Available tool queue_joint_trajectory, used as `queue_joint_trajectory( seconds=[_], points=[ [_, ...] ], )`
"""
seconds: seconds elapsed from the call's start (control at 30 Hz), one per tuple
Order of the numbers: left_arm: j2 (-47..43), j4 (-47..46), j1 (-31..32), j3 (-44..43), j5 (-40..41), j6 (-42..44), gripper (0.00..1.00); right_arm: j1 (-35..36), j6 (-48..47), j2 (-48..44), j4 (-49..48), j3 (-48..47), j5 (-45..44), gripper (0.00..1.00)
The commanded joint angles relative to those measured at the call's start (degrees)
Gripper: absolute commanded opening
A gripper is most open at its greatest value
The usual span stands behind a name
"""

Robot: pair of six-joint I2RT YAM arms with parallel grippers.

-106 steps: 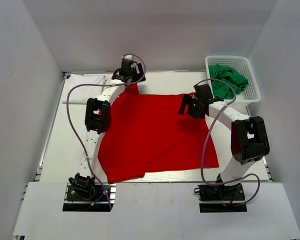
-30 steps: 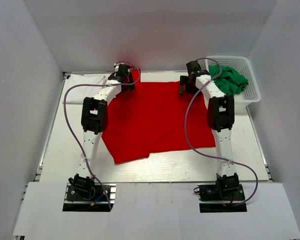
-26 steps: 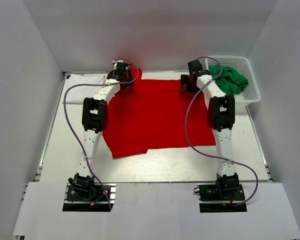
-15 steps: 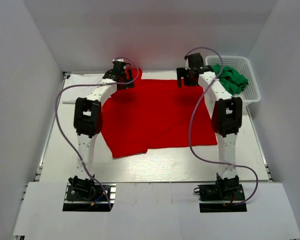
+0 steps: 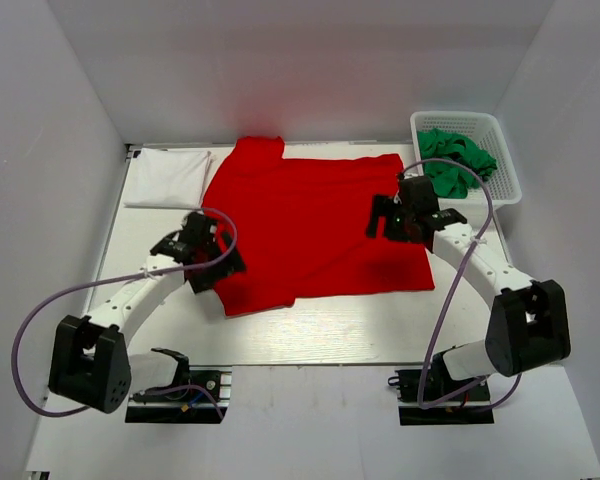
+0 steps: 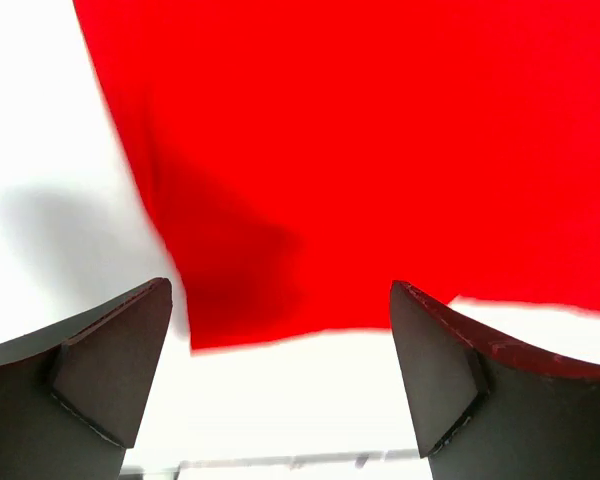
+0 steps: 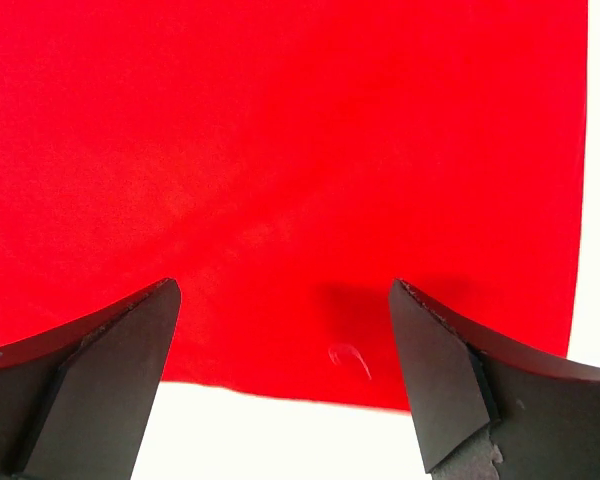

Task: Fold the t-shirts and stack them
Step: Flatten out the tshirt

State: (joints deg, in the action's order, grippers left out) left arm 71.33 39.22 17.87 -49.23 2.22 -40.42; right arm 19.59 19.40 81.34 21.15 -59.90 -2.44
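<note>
The red t-shirt (image 5: 310,225) lies spread flat across the middle of the table, one sleeve at the back by the wall. It fills much of the left wrist view (image 6: 380,150) and the right wrist view (image 7: 280,150). My left gripper (image 5: 223,268) is open and empty, hovering over the shirt's front left corner. My right gripper (image 5: 384,218) is open and empty above the shirt's right part. A folded white t-shirt (image 5: 168,178) lies at the back left. Green t-shirts (image 5: 456,160) sit crumpled in the basket.
The white lattice basket (image 5: 503,165) stands at the back right corner. Grey walls close in the table on three sides. A metal rail runs along the table's front edge (image 5: 310,362).
Both grippers have let go of the shirt's back edge and pulled back toward the front. The left one now sits at the front left corner, the right one over the right part.
</note>
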Motion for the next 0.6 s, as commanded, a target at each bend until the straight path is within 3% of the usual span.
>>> queue_joint_trajectory(
  seconds=[0.0,0.23,0.33,0.43,0.47,0.57],
  points=[
    [-1.8,0.2,1.6,6.9,-7.9,-5.6,1.0,0.0,4.8,-3.5,-1.4,2.1,-1.7,0.9],
    [1.1,-0.9,4.3,11.8,-6.9,-7.2,1.0,0.0,6.0,-5.5,0.0,4.1,-2.0,0.9],
    [4.6,-3.4,4.9,12.3,-6.1,-7.2,0.92,-0.2,6.4,-5.8,0.2,4.2,-2.6,0.9],
    [6.7,-4.0,5.4,11.8,-7.4,-6.6,0.6,-0.1,6.5,-6.2,1.4,4.1,-3.6,0.9],
    [7.2,-4.0,5.4,11.8,-7.4,-6.6,0.37,-0.1,6.6,-6.5,2.0,4.3,-4.1,0.9],
    [6.5,-3.7,6.0,9.9,-8.1,-6.0,0.13,-0.2,6.4,-7.2,2.1,4.8,-5.9,0.9]
  ],
)
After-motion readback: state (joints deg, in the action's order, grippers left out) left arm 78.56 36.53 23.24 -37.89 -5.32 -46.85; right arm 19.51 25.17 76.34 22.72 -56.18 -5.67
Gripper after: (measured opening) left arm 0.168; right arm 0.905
